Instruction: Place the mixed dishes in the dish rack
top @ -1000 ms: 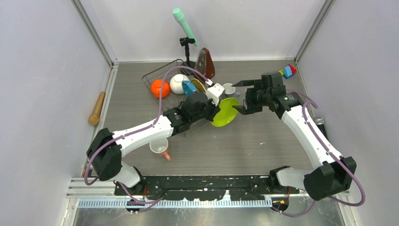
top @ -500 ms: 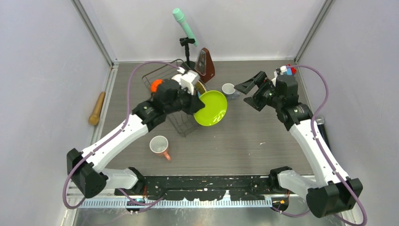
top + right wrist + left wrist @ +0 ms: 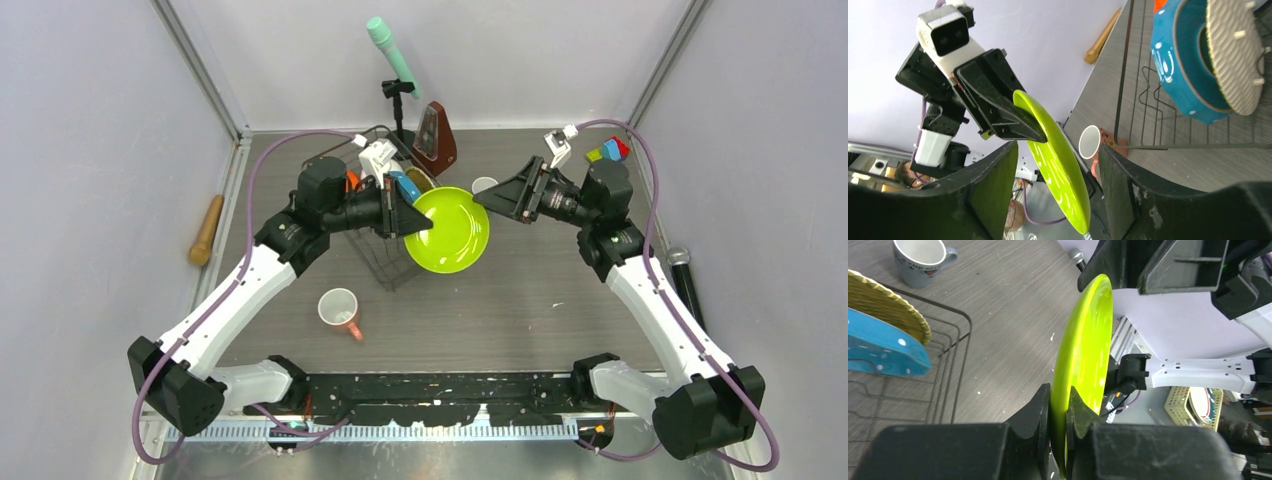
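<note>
My left gripper (image 3: 412,222) is shut on the rim of the lime green plate (image 3: 452,230) and holds it in the air, just right of the dish rack (image 3: 385,266). In the left wrist view the plate (image 3: 1083,355) stands edge-on between the shut jaws of my left gripper (image 3: 1059,405). My right gripper (image 3: 490,200) is open at the plate's far right rim. In its wrist view the plate (image 3: 1060,172) lies between the spread fingers (image 3: 998,175). The blue dotted plate (image 3: 883,352) and yellow plate (image 3: 893,310) stand in the rack. The orange bowl (image 3: 350,180) peeks out behind my left arm.
The small grey mug (image 3: 484,185) stands right of the rack. The pink mug (image 3: 342,312) stands upright near the front. The brown metronome (image 3: 436,140) and a green microphone (image 3: 392,50) are at the back. The rolling pin (image 3: 207,230) lies at the left wall.
My left gripper has lifted the lime green plate and turned its face up toward the camera, beside the rack. My right gripper drew back and up, then swung in at the plate's right rim.
</note>
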Tool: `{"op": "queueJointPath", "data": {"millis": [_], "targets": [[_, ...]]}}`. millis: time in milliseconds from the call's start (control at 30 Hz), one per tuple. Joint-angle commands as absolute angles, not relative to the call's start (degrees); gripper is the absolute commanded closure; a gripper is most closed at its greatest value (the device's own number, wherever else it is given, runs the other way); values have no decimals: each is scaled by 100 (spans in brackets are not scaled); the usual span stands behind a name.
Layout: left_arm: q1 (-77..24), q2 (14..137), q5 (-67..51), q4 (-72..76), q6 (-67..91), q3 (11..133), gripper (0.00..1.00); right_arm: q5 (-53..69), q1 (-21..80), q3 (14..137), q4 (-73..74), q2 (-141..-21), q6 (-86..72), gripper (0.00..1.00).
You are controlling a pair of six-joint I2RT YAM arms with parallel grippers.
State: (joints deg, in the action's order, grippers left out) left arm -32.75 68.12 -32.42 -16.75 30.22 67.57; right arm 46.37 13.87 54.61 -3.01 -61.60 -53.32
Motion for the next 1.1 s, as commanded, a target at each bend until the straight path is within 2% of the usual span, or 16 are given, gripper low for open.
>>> {"op": "queueJointPath", "data": {"millis": [0,167,200,300,333,367,400,433,533,567,600,733,833,867,1067], "targets": [[-3234,6778,-3596,-1235,3355,6847,100,4931,1552,5585,-419,-6046,-5026,37],[-3224,6875,-3611,-1135,3541,6849,100,4956,1685,5709,127,-6070,-4540,51],[-3220,6893,-3587,-1138,3556,6847,100,4952,1689,5754,302,-6094,-4472,61],[-3178,6889,-3488,-1158,3562,6836,100,4889,1696,5830,594,-6145,-4165,79],[-3167,6885,-3432,-1180,3553,6828,100,4840,1701,5863,733,-6150,-4109,89],[-3146,6882,-3333,-1235,3543,6830,100,4708,1703,5904,819,-6152,-3980,94],[-3132,6883,-3215,-1326,3519,6837,95,4622,1705,5918,947,-6152,-3882,98],[-3123,6890,-3033,-1418,3471,6863,86,4423,1705,5962,1001,-6152,-3853,99],[-3107,6873,-2475,-1970,3217,6991,46,3743,1796,6121,1313,-6175,-3586,100],[-3099,6861,-2273,-2166,3162,7034,37,3546,1847,6232,1412,-6189,-3463,100],[-3077,6839,-2087,-2430,3123,7077,32,3033,1995,6293,1658,-6206,-3234,100],[-2876,6683,-1539,-3241,3053,7249,21,1569,2635,6730,2131,-6424,-2765,100],[-2696,6484,-984,-3753,2980,7302,3,589,3196,7143,2407,-6728,-2546,100],[-2618,6425,-791,-3900,2964,7310,1,220,3273,7184,2407,-6858,-2491,100],[-2022,6233,-185,-4554,2895,7219,0,-1713,4004,7776,2408,-7441,-2129,100]]}}
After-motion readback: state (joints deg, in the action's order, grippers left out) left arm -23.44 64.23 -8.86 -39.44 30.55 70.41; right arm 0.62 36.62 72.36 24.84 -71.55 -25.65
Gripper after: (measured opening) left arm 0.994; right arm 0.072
